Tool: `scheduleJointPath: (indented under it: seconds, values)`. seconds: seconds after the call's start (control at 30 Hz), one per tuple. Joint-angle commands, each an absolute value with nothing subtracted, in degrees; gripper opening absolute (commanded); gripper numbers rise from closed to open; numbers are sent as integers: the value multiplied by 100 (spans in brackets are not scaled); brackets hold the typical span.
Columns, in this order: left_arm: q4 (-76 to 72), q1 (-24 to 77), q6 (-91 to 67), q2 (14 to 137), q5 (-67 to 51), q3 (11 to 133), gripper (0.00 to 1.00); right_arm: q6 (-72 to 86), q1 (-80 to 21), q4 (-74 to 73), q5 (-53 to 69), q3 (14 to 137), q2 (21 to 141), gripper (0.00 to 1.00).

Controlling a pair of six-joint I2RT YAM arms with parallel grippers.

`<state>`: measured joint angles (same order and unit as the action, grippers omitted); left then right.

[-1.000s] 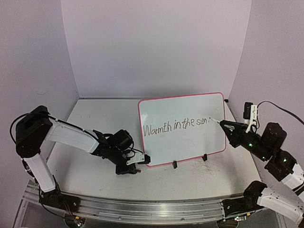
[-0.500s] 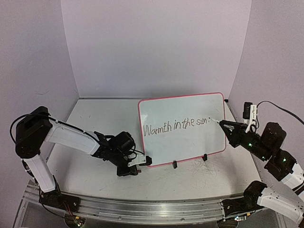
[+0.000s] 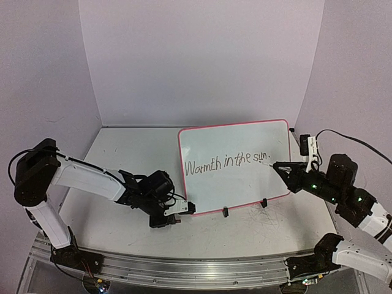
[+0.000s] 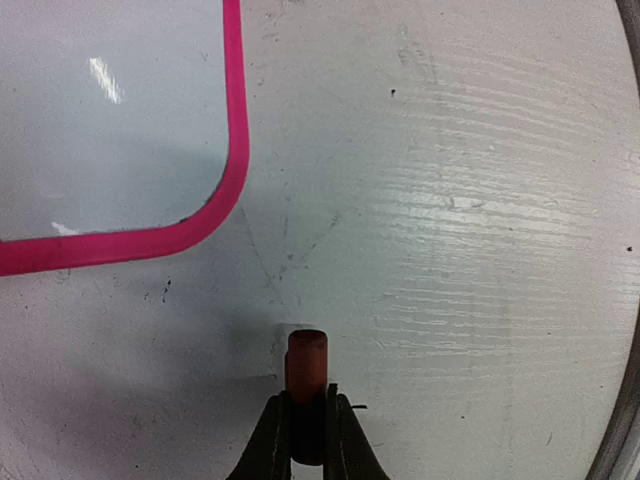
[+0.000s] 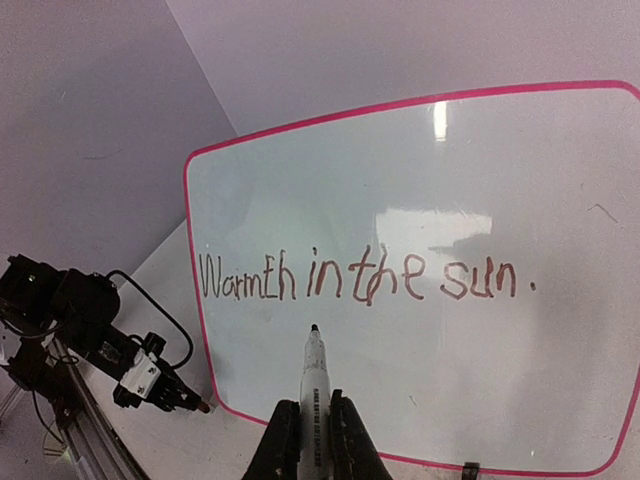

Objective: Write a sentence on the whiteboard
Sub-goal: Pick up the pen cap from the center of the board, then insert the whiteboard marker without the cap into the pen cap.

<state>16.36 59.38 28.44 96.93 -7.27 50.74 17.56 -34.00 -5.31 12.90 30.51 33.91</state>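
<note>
The whiteboard (image 3: 245, 138) stands tilted on the table, pink-framed, with "Warmth in the sun." written across it (image 5: 450, 180). My right gripper (image 3: 289, 169) is shut on a white marker (image 5: 314, 370), uncapped, with its dark tip aimed at the board below the words. Whether the tip touches the board I cannot tell. My left gripper (image 3: 184, 207) lies low on the table by the board's lower left corner (image 4: 235, 150). It is shut on a reddish-brown marker cap (image 4: 307, 362), which sticks out past the fingertips.
Two small black clip feet (image 3: 225, 212) (image 3: 264, 203) prop the board's lower edge. Lilac walls close in the back and both sides. The scuffed white tabletop (image 3: 257, 229) lies in front of the board. A metal rail (image 3: 184, 269) runs along the near edge.
My right arm has swung slightly left, carrying the marker tip away from the full stop. The left jaws have stayed shut on the cap.
</note>
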Motion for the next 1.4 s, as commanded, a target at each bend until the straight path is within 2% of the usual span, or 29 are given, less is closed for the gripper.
scheduleJointPath:
  seconds: [0.0,0.17,0.37,0.8,1.37]
  values:
    - [1722,6076,2767,8910,-943,5232,0,1666,-3383,-556,2209,3588,3848,0]
    - [1724,6100,2872,8486,-1447,5497,0,1751,-3382,-585,3131,3896,4630,0]
    - [1720,6154,3038,8258,-1469,5732,0,2232,-3486,-40,3767,3932,5246,0]
    - [952,6205,3208,7802,-929,5140,0,2807,-5305,945,2793,4780,7335,0]
    - [755,6235,3190,7554,-794,4825,0,3075,-5423,1151,2683,4448,7292,0]
